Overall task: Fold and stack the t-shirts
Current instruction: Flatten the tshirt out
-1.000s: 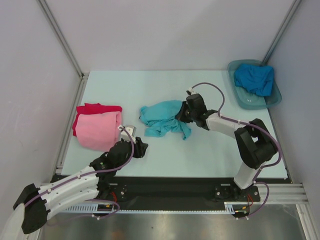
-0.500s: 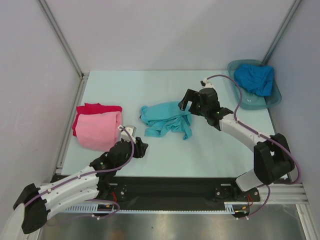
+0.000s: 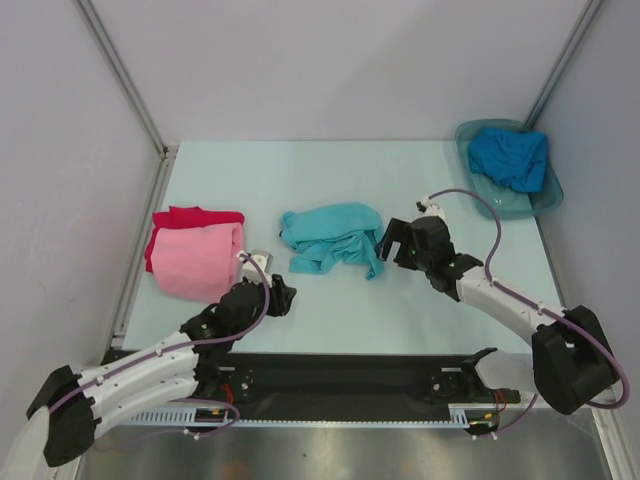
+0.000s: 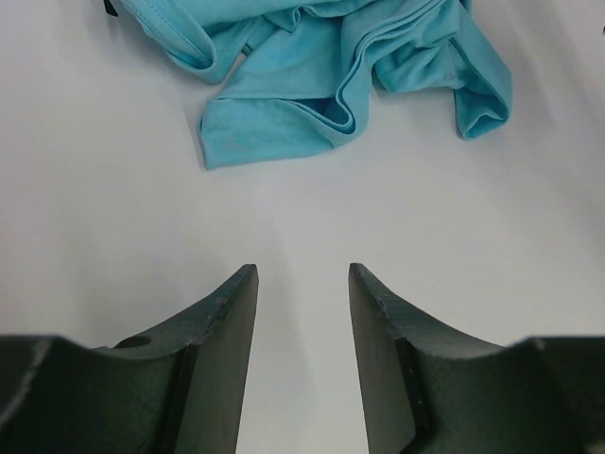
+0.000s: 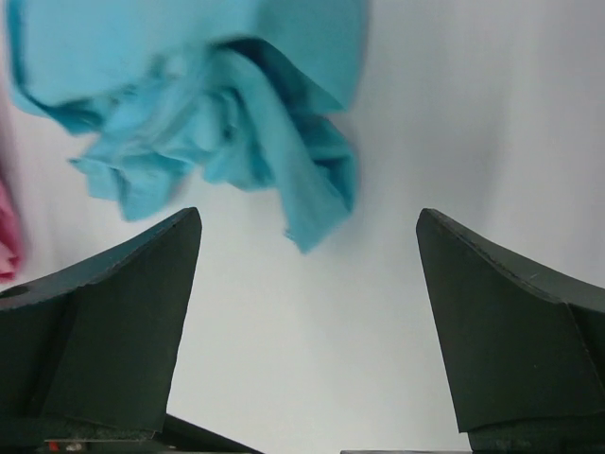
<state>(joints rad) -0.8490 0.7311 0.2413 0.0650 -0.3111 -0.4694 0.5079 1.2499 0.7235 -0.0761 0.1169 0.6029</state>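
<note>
1. L gripper (image 3: 287,294) is seen low over the table (image 3: 420,310), nearest the bases. In the L wrist view (image 4: 302,284) its jaws are parted by a narrow gap. Only bare table is seen between them; nothing is gripped.

2. R gripper (image 3: 390,243) is found further in, at approx. table centre. In the R wrist view (image 5: 307,284) the fingers are spread wide. Nothing is held; bare table is seen between them.

3. Turquoise t-shirt (image 3: 330,240) is recorded mid-table, unfolded and crumpled, lying flat on the surface.
   - It lies just L of the R gripper. Contact betw. fingers and cloth cannot be confirmed; in the R wrist view the cloth (image 5: 217,113) is seen ahead of the fingertips, not betw. them.
   - It is seen ahead of the L gripper, with a strip of bare table betw. the fingertips and the nearest hem (image 4: 331,76).

4. Pink t-shirt (image 3: 195,262) is noted at the L side of the table, folded. It is laid on top of the red t-shirt (image 3: 195,215), whose far edge and L edge are exposed. The stack is just L of the L gripper.

5. Blue t-shirt (image 3: 510,157) is noted at the far R corner, bunched inside the teal tub (image 3: 495,203). It is well apart from both grippers.
</note>
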